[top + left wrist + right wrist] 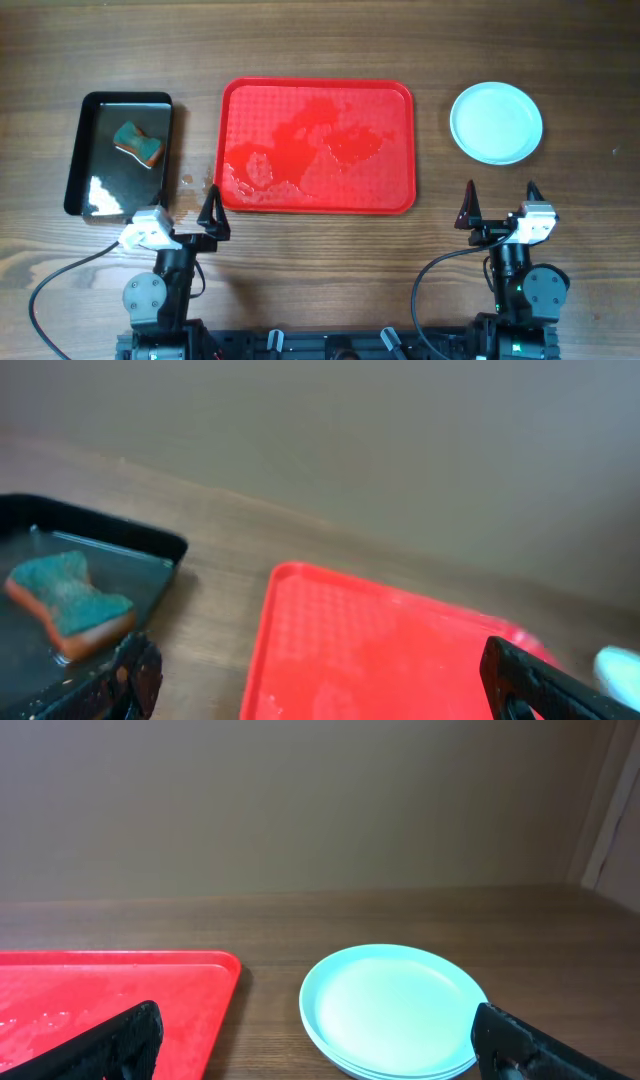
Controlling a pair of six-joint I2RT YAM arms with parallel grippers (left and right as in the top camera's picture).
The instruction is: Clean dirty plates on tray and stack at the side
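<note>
Jaws of left gripper (320, 675) and right gripper (500, 200) stood wide apart, empty.
Plates (496, 122) lay stacked on the table (320, 40), right of the wet red tray (250, 100).

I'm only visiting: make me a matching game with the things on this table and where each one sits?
Things:
1. sponge
2. red tray
3. stack of plates
4. black tray

Places:
A. right side of the table
B. middle of the table, wet, nothing on it
C. left side of the table
D. lying inside another tray

Pairs: 1-D, 2-B, 3-A, 4-C.
</note>
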